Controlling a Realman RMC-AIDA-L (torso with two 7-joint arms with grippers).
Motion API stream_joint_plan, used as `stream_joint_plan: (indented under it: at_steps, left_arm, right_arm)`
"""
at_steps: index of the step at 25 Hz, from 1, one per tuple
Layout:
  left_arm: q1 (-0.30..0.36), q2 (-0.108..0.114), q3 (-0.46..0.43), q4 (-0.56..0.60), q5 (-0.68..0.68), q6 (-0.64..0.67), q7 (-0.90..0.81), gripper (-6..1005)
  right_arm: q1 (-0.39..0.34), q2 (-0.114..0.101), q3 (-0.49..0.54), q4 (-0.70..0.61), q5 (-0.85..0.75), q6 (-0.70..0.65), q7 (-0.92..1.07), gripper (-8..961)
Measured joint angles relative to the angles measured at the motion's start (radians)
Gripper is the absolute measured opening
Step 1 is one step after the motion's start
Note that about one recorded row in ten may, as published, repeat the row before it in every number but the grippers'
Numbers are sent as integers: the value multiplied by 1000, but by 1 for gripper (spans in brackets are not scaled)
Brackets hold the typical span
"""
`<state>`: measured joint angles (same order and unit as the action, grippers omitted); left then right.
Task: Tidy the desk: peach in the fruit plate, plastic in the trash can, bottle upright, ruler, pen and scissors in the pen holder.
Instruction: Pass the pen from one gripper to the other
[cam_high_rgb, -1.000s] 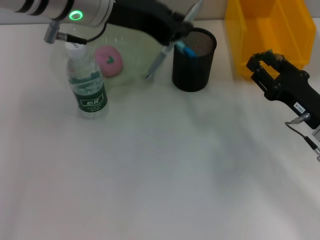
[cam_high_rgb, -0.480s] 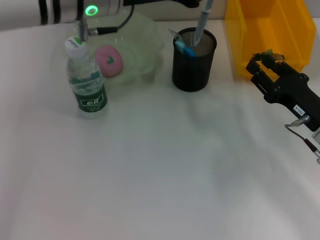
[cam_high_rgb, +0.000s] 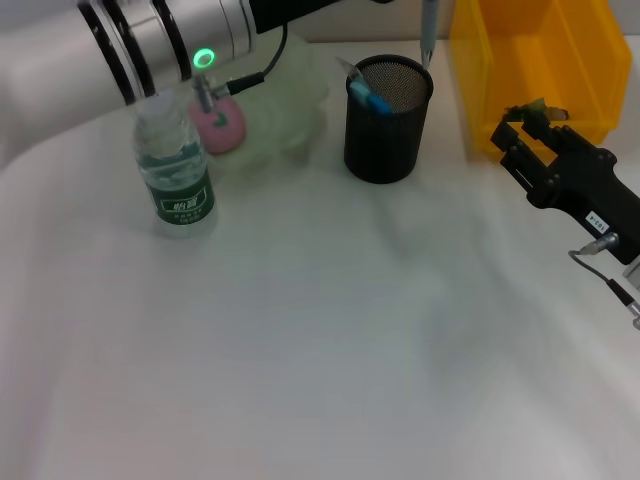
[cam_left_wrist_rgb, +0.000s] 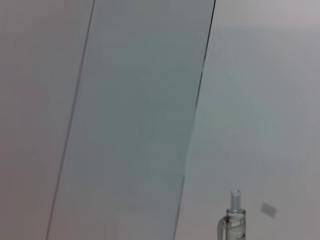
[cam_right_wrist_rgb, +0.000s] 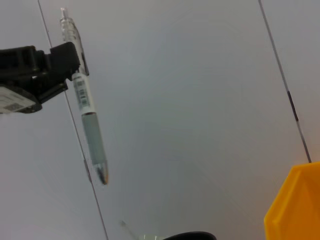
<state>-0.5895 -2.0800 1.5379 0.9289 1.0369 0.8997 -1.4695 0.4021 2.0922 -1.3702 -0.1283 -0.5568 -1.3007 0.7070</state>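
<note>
1. The left gripper (cam_right_wrist_rgb: 62, 62) is raised above the black mesh pen holder (cam_high_rgb: 388, 118); in the right wrist view its jaws are closed on the upper barrel of the pen (cam_right_wrist_rgb: 87, 112).
2. The pen hangs nearly upright, tip down, clear of the holder's rim; in the head view only its lower end shows at the top edge, over the holder's far side.
3. A blue-handled item (cam_high_rgb: 368, 95) already leans inside the pen holder.
4. The peach (cam_high_rgb: 220, 122) lies in the clear fruit plate (cam_high_rgb: 295, 95), left of the holder.
5. The water bottle (cam_high_rgb: 173, 170) stands upright on the table (cam_high_rgb: 320, 340), just in front of the plate.
6. The right gripper (cam_high_rgb: 520, 135) hovers idle near the yellow bin (cam_high_rgb: 530, 60), jaws apart and empty.
</note>
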Motion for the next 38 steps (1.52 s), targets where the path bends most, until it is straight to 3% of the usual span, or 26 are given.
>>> stream_joint_plan:
  at_steps: [5, 6, 8, 13, 16, 18, 20, 21, 22, 23, 27, 31, 38]
  left_arm:
    - [-32, 0, 82, -141, -265, -2, 227, 183]
    - [-32, 0, 82, -141, -265, -2, 227, 183]
    - [-57, 0, 157, -215, -438, -2, 374, 183]
    - [-86, 0, 239, -274, -574, -2, 494, 183]
    - [-84, 0, 247, -278, -580, 0, 499, 183]
    - [-73, 1, 249, -278, -579, 5, 495, 183]
    - [-58, 4, 253, -275, -576, 8, 494, 183]
    - [-44, 7, 257, -273, -573, 13, 494, 183]
    - [-36, 8, 258, -273, -573, 19, 494, 183]
    - [-26, 9, 259, -273, -571, 28, 493, 183]
    - [17, 15, 258, -275, -560, 95, 457, 183]
    - [36, 18, 247, -274, -474, 144, 395, 183]
    - [48, 21, 187, -279, -349, 247, 305, 184]
  right_arm:
    - [6, 0, -2, 0, -2, 0, 18, 484]
    - [7, 0, -2, -1, -3, 0, 21, 484]
    - [8, 0, -3, -1, -4, 0, 23, 484]
    - [9, 0, -7, -3, -11, -26, 26, 483]
    - [6, -10, -9, -13, -29, -99, 56, 482]
    - [0, -31, -9, -41, -68, -151, 130, 481]
    - [-6, -65, -5, -81, -129, -186, 223, 481]
    - [-7, -103, 1, -118, -197, -210, 313, 480]
    - [-7, -118, 3, -134, -226, -219, 346, 480]
    - [-7, -118, 3, -134, -226, -219, 346, 480]
    - [7, -166, 29, -230, -338, -222, 463, 479]
    - [25, -170, 78, -291, -426, -219, 507, 477]
    - [76, -157, 149, -362, -589, -207, 597, 475]
